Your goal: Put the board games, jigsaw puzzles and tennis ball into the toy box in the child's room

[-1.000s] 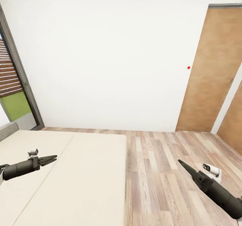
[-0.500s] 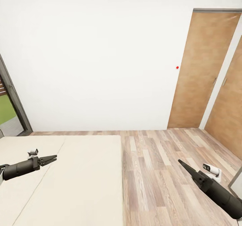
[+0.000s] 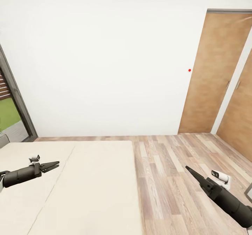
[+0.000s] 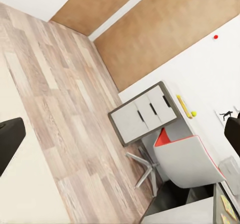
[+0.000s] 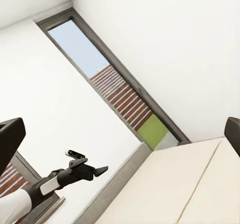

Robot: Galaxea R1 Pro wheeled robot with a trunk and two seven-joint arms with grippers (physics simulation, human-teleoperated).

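The bed (image 3: 84, 186), with its beige mattress, lies at the lower left of the head view, and no board game shows on the visible part. My left gripper (image 3: 53, 165) hovers open over the mattress. My right gripper (image 3: 189, 170) hangs open over the wooden floor, its fingers (image 5: 11, 139) wide apart in the right wrist view. The left wrist view looks across the room to the table (image 4: 142, 116) with white drawers. A small yellow-green spot (image 4: 193, 113) on it may be the tennis ball. Thin yellowish slabs (image 4: 227, 210) on the dark end look like the jigsaw puzzles.
A white wall faces me, with wooden doors (image 3: 213, 74) at the right and a window (image 3: 8, 112) at the left. Plank floor (image 3: 168, 172) runs between the bed and the doors. A white chair with a red edge (image 4: 187, 159) stands at the table.
The whole head view swung right and then a little back left, so the camera turned. Both arms hold the same pose in the picture.
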